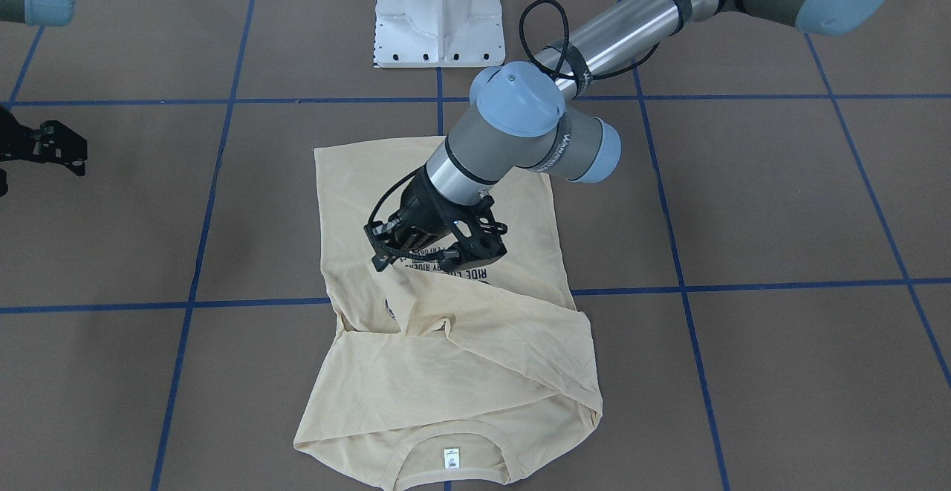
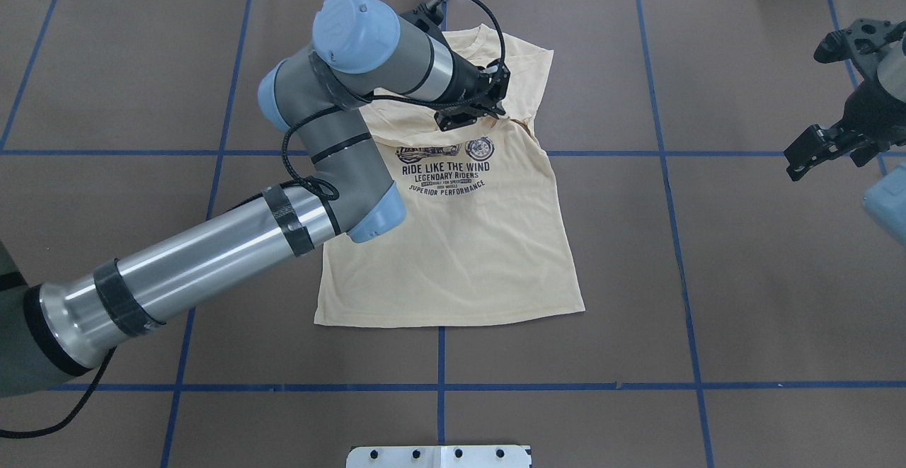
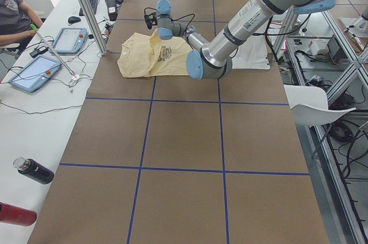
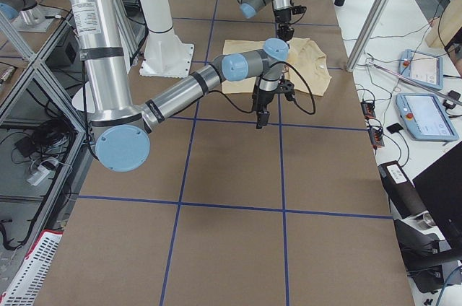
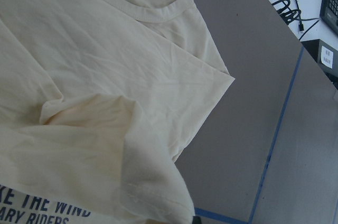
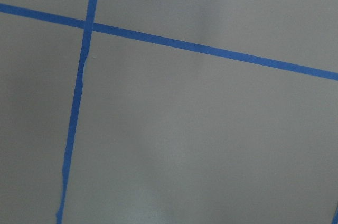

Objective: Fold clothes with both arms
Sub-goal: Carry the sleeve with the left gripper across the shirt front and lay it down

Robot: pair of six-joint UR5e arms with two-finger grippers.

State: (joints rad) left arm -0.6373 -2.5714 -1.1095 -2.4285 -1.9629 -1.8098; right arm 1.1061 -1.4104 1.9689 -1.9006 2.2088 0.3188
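The cream T-shirt [image 2: 460,255] lies print-up on the brown surface [image 2: 708,277]. The left claw [image 2: 485,108] sits above the T-shirt's chest, clenched on a sleeve [image 1: 483,313] drawn across it. The right claw [image 2: 824,139] hangs released, fingers spread, well off the T-shirt's side

Brown table [image 2: 708,277], its surface ruled into large rectangles by blue tape lines [image 2: 566,386]. A pale cream-yellow T-shirt [image 2: 467,255] lies directly on it near the centre, print side up, hem toward the robot and collar toward the far edge, its upper part folded over in creases; it covers a crossing of two lines. A white pedestal base [image 1: 440,12] stands at the robot's edge.
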